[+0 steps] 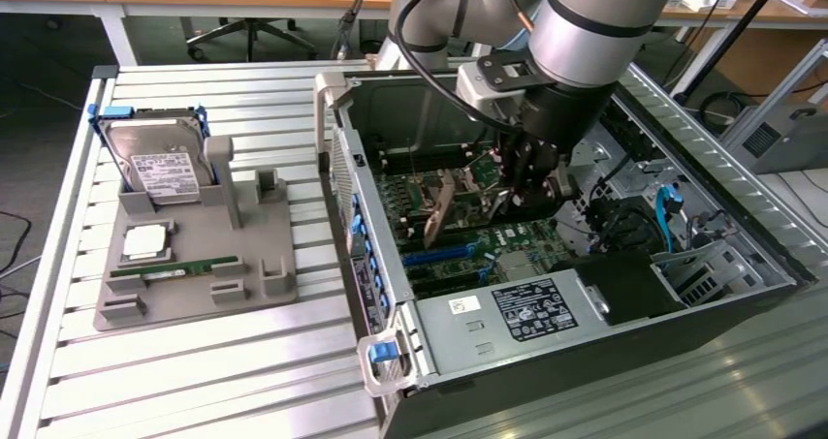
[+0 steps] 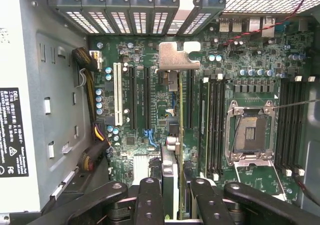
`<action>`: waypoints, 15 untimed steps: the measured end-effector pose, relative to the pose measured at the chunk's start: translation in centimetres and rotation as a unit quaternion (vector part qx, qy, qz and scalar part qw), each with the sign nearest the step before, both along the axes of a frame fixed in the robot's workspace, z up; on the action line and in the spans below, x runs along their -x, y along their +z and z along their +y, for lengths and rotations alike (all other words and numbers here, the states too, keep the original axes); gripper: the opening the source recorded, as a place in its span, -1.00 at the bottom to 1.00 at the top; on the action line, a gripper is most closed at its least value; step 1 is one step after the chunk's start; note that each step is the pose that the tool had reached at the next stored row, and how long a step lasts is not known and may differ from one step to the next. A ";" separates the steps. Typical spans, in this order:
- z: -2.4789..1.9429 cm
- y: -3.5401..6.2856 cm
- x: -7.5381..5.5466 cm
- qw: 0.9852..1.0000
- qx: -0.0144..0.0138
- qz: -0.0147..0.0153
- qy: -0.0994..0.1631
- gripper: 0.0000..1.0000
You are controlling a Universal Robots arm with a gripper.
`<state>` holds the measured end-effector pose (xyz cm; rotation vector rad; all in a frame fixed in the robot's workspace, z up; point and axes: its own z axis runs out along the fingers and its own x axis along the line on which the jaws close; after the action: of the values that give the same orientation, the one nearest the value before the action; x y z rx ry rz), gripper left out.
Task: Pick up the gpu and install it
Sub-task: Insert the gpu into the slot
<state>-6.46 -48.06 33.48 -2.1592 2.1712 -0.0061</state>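
In the wrist view I see the gpu (image 2: pixel 172 145) edge-on, a thin dark card with its silvery bracket (image 2: pixel 176 57) at the far end. It stands upright over the long expansion slots of the motherboard (image 2: pixel 150 100). My gripper (image 2: pixel 175 183) is shut on its near end, one black finger on each face. In the exterior view the gripper (image 1: pixel 525 197) reaches down into the open computer case (image 1: pixel 388 294), and the gpu (image 1: pixel 437 211) runs from it towards the case's rear wall. I cannot tell whether the card's edge sits in a slot.
A grey tray (image 1: pixel 194 298) on the slatted table at the exterior view's left holds a hard drive (image 1: pixel 155 163), a green memory stick (image 1: pixel 175 265) and a small silvery chip (image 1: pixel 143 240). Inside the case are the power supply (image 1: pixel 530 308), cables, a CPU socket (image 2: pixel 250 130) and memory slots (image 2: pixel 215 120).
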 end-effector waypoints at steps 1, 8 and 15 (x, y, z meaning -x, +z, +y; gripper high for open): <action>-0.08 -0.01 0.0 1.000 0.000 0.000 0.000 -0.47; -0.31 -0.04 0.0 1.000 0.000 0.000 0.000 -0.47; -0.44 -0.06 0.0 1.000 0.000 0.000 0.000 -0.47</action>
<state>-6.47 -48.50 33.42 -2.1592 2.1712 -0.0061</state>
